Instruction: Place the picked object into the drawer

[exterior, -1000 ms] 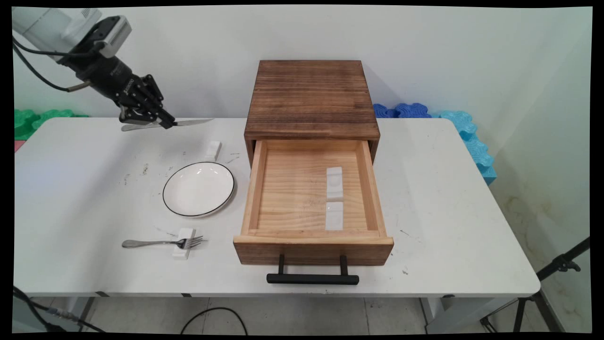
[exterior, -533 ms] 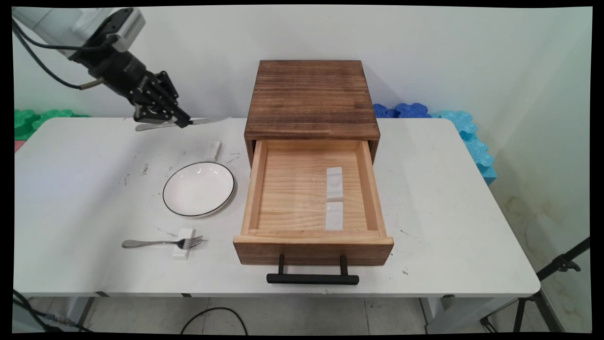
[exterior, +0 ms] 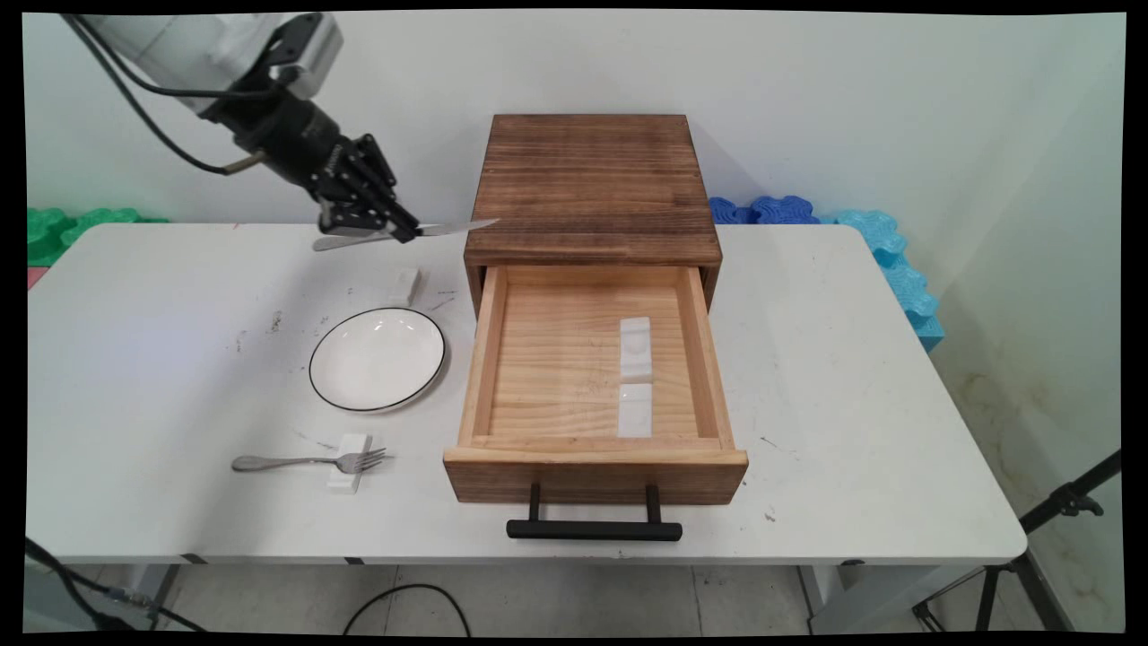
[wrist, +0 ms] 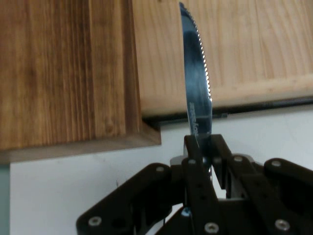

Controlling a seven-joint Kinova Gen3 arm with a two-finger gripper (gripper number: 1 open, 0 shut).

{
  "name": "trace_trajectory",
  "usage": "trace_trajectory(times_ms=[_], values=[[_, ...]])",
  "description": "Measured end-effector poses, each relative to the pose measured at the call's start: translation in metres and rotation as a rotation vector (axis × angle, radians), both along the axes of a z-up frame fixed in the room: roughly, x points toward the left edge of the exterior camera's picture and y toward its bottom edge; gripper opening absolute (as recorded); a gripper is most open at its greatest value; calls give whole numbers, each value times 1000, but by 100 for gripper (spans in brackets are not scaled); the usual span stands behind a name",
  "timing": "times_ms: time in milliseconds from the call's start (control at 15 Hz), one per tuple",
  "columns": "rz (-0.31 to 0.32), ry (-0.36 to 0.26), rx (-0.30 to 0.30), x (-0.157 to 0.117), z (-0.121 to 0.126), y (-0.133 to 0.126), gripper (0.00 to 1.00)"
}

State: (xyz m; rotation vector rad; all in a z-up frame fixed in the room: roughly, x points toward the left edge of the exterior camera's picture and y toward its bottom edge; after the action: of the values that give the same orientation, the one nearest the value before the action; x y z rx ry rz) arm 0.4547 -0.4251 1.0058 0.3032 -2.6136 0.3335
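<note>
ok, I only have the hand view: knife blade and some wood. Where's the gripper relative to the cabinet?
Observer: The gripper hangs above the table, left of the wooden cabinet, shut on the knife.
Operator: Drawer state?
Observer: The drawer is pulled open, with two white rests lying inside.
Operator: Anything under the arm?
Observer: A small white rest, a white plate nearer the camera, then a fork propped on another rest.

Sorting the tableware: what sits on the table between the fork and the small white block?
The plate, seen in the main view, between the fork and the block.
</note>
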Motion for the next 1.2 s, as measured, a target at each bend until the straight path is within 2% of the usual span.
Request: trace_trajectory(times_ms=[1200], values=[[6,-7,-8,-120,-46,-34,0]])
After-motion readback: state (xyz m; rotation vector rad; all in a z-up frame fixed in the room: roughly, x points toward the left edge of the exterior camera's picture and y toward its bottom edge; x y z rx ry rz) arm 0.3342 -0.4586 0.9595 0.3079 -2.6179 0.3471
